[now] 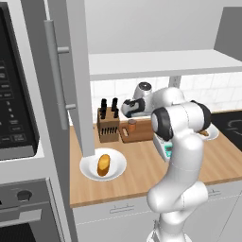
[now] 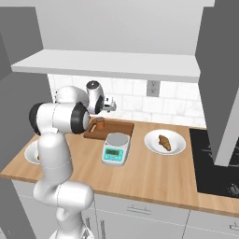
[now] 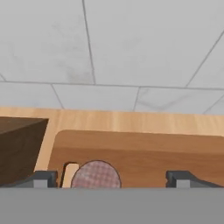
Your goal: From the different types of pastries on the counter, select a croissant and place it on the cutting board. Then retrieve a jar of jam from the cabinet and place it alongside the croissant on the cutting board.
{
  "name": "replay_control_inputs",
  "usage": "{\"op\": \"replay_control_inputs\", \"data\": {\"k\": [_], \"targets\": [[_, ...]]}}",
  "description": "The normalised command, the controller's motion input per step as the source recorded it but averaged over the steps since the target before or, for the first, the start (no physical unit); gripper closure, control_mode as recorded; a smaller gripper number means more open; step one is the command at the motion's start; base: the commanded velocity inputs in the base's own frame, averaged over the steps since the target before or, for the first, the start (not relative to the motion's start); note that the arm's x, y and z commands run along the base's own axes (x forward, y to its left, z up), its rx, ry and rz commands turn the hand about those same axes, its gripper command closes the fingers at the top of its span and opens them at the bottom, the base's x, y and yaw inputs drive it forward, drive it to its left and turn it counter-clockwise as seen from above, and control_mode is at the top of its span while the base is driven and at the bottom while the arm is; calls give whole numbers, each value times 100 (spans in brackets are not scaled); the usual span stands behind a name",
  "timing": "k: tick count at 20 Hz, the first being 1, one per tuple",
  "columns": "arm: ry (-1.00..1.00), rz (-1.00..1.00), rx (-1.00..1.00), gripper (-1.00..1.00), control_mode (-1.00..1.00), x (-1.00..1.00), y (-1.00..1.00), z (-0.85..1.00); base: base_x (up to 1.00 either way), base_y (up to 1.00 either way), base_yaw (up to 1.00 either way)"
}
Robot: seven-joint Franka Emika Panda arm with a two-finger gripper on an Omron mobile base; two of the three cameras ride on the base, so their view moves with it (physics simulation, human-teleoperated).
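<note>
Jam jar (image 1: 132, 125) stands upright on the left part of the cutting board (image 1: 142, 133), at the far side of the counter (image 1: 142, 175) near the tiled wall. In the hand view its round lid (image 3: 96, 175) sits low in the picture between the two dark fingertips (image 3: 41, 178), which stand wide apart with a clear gap on either side of the lid, so the jaws are spread and grip nothing. The gripper (image 2: 111, 105) hangs just above the jar, over the board's far-left part.

Left of the board, just beside it, stands a dark wooden knife block (image 1: 108, 122) with black handles. Nearer and to the left, a white plate (image 1: 90, 169) carries the smooth orange-yellow roll (image 1: 103, 165). The croissant (image 2: 164, 142) lies on another white plate (image 2: 151, 141) to the right of the board, well apart from the jar and not on the board. A small kitchen scale (image 2: 115, 148) with a teal front sits on the counter just in front of the board, between the two plates. The grey cabinet door (image 1: 71, 75) hangs open at the left, its long bar handle (image 1: 56, 75) facing the camera, and the pale shelf (image 1: 160, 64) runs above the counter.
</note>
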Motion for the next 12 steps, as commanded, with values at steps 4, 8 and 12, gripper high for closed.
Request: {"op": "replay_control_inputs", "data": {"k": [4,8,12], "targets": [[0,9,7,-100,-100,24,-100,0,0,0,0],[0,10,9,-100,-100,6,-100,0,0,0,0],[2,1,3,-100,-100,1,-33,-9,0,0,0]]}}
